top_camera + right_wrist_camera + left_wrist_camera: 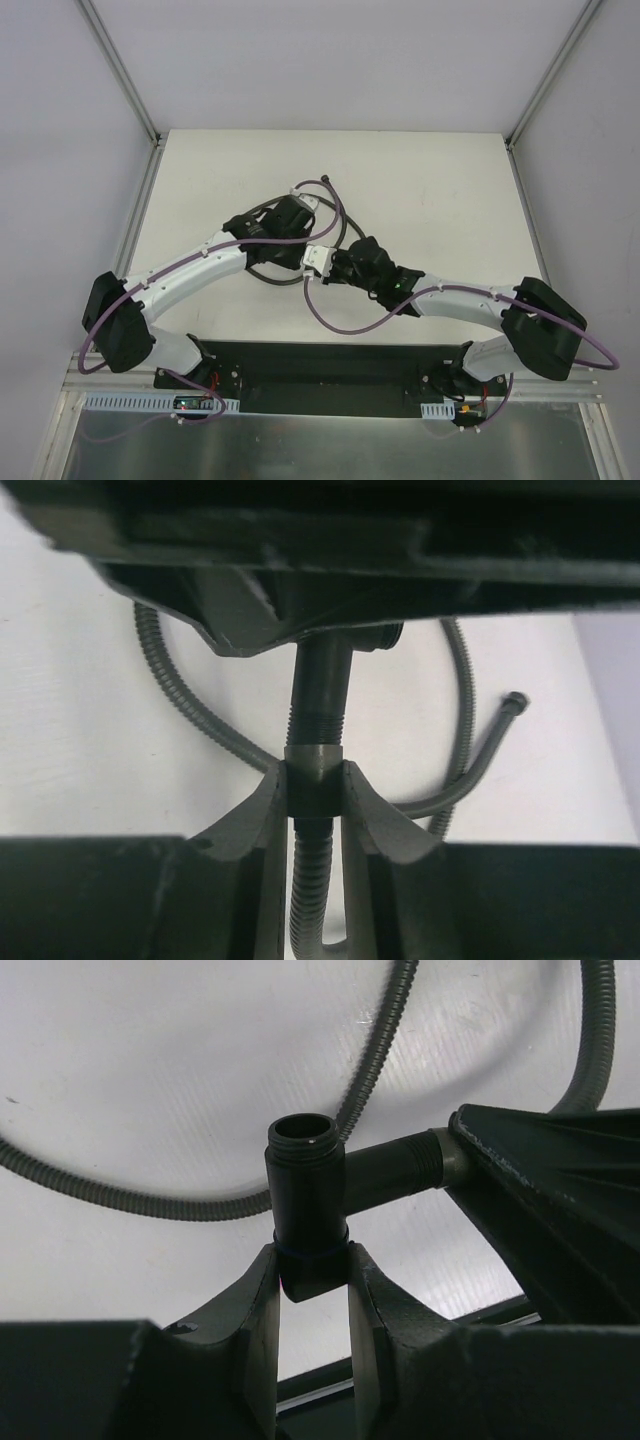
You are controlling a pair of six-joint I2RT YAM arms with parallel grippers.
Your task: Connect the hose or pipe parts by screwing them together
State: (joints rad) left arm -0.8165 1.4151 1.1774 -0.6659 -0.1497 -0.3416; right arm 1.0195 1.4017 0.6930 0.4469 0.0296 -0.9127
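Observation:
A black T-shaped pipe fitting (305, 1200) stands upright between the fingers of my left gripper (312, 1265), which is shut on its lower end. Its threaded side branch (400, 1170) runs right into a grey hose end nut (455, 1165). My right gripper (318, 780) is shut on that grey nut (318, 755), with the corrugated grey hose (312, 880) trailing back between its fingers. In the top view the left gripper (300, 222) and the right gripper (322, 255) meet at mid-table, over the hose loop (262, 272).
More hose (120, 1195) curls across the white table behind the fitting. A free hose end with a small dark fitting (515, 702) lies behind the grippers. Purple arm cables (345, 325) loop near both grippers. Metal frame rails (135, 225) border the table.

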